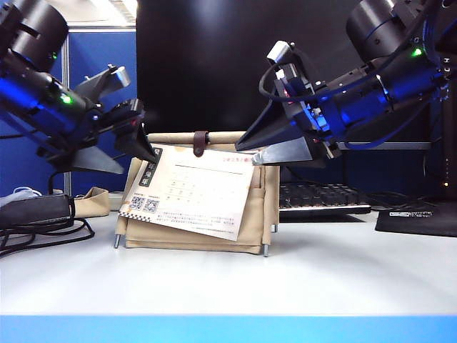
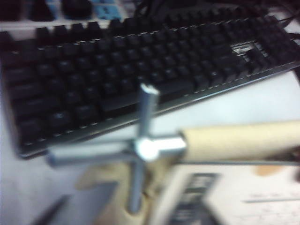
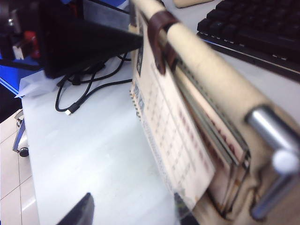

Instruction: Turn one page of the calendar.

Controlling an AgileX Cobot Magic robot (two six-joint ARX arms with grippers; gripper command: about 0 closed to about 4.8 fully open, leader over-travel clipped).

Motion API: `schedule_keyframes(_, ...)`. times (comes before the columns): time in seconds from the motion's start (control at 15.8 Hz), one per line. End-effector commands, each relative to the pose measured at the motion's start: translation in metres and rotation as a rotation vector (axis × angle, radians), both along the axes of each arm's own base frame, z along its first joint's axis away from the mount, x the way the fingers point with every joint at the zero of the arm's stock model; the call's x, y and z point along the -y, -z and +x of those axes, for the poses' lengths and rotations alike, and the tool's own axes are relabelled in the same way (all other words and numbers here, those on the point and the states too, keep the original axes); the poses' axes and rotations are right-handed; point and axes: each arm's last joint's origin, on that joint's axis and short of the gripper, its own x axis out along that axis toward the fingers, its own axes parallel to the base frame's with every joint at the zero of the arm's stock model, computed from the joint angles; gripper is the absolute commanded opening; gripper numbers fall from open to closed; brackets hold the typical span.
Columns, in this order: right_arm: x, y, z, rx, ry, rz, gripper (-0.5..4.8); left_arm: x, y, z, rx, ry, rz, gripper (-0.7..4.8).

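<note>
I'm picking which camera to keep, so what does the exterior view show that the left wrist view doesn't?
Only the exterior view shows both grippers, left gripper at the front page's top left corner, right gripper at its top right, plus the brown strap. Only the left wrist view shows the silver rod joint close up. Both show the calendar, the page's label strip and the keyboard.

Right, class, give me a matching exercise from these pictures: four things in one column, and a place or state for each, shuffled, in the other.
Things:
1. page
2. strap
3. keyboard
4. left gripper

Descriptions:
A. behind the calendar, on its right side
B. brown, looped over the calendar's top bar
C. at the calendar's top left corner
D. white, hanging tilted on the calendar's front

Pairs: 1-D, 2-B, 3-A, 4-C
</note>
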Motion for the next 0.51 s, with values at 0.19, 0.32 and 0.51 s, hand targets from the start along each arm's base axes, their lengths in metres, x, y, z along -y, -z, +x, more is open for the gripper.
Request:
schedule_keyframes(0.19, 0.0001, -0.0035, 0.0008, 0.023, -0.005, 0.007, 2.17, 0.0009, 0.0058, 0.0036, -0.022, 0.002, -0.005, 0.48)
schedule_keyframes(0.32, 0.0001, -0.0035, 0.0008, 0.023, -0.005, 0.008, 2.17, 0.0010, 0.0055, 0.0037, -0.019, 0.002, -0.006, 0.01)
schedule_keyframes(0.51, 0.0001, -0.0036, 0.0007, 0.022, -0.005, 0.008, 2.17, 0.0009, 0.0056, 0.0037, -0.007, 0.008, 0.012, -0.06)
